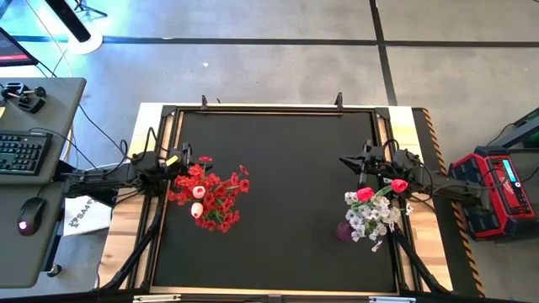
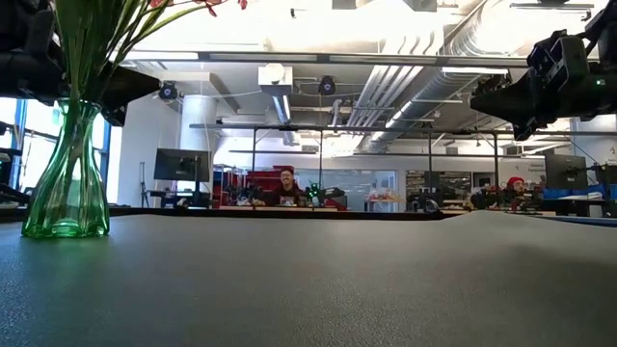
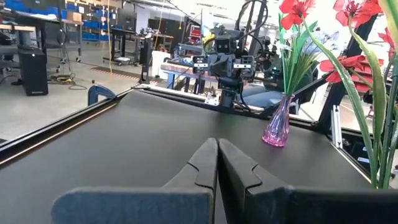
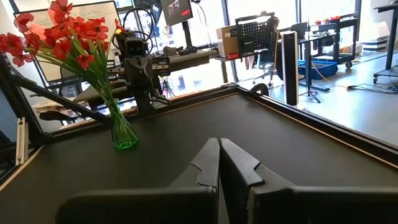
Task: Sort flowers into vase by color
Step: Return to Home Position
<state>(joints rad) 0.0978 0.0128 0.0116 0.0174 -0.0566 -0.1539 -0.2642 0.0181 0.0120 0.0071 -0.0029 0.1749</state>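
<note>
Closest to me on the black table stand two vases, well apart and both upright. The green glass vase is on the left arm's side. Long green stems fan out of it into a thick bunch of red blossom clusters, with two pale pink tulip buds tucked in among the red. The purple vase is on the right arm's side and holds the small white-grey blossoms and two red-pink rosebuds.

A little further back, the two dark arms reach in from opposite side edges and face each other across the table, held up above its surface. The left tool is near the red bunch. Its two fingers are pressed flat together with nothing between them. The right tool is near the rosebuds, and it too is closed tight on nothing.

Beyond the far edge the room opens out. One person sits at a desk straight across from me. Another person in a red cap is off toward the right arm's side, and pipes and ducts run overhead.
</note>
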